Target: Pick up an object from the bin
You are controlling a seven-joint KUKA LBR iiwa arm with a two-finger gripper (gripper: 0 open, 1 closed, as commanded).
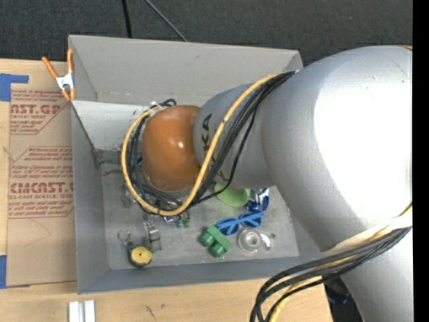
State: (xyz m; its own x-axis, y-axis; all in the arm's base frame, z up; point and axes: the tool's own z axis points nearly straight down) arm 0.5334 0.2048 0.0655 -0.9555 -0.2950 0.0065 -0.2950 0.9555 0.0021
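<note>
Cables (134, 180) in yellow and black are looped round the orange cover (171, 149) at the wrist of the arm (335, 159), which is extended into the grey bin (90, 247) from the right and is held low over the left middle of the floor. Little of the gripper (151, 228) is shown: a few small grey metal parts are seen just below the cover and the cable loop, close to the floor. Whether it is released or clenched cannot be told, as the rest is hidden by the cover, and whether anything is grasped cannot be told either. Nearest to those grey parts, a yellow disc (139, 255) with a dark centre is laid flat near the bin's near left corner, just below them and seemingly apart from them. A small metal ring (123, 235) is laid just to the disc's upper left. Further right along the near wall, a green block (214, 241) is set beside a clear round cap (249, 241), and blue toy glasses (238, 223) are laid just above both. Behind these, a pale green rounded thing (233, 196) and a blue and white piece (260, 200) are partly covered by the arm. Small dark and green bits (179, 221) are scattered at the cable loop's lower edge.
</note>
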